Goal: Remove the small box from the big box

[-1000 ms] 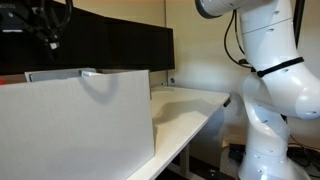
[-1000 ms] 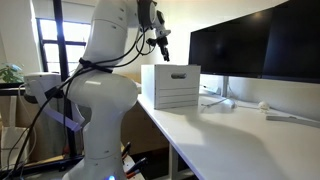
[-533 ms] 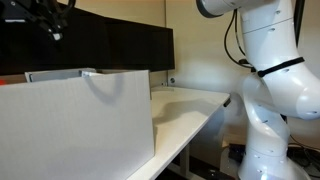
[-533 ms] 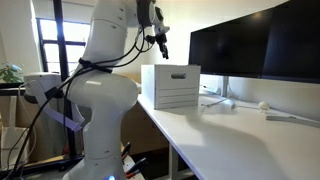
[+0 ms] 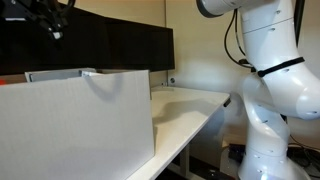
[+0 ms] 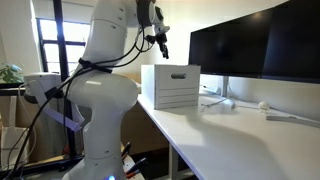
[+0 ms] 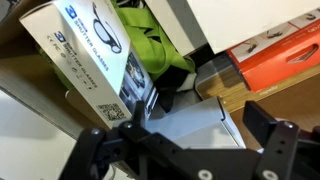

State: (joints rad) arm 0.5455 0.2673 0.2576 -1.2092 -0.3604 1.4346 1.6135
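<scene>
Wrist view shows the gripper (image 7: 180,145) with fingers spread wide and nothing between them. The small box (image 7: 85,50), a white carton with printed faces, lies tilted at upper left just beside a green bundle (image 7: 155,45), with an orange box (image 7: 275,60) off to the right; whether these sit inside the big box cannot be told here. In an exterior view the gripper hangs in the air above the big box (image 6: 170,88), clear of its top edge, and the box stands on the white table (image 6: 240,135) near the dark monitors (image 6: 250,50).
</scene>
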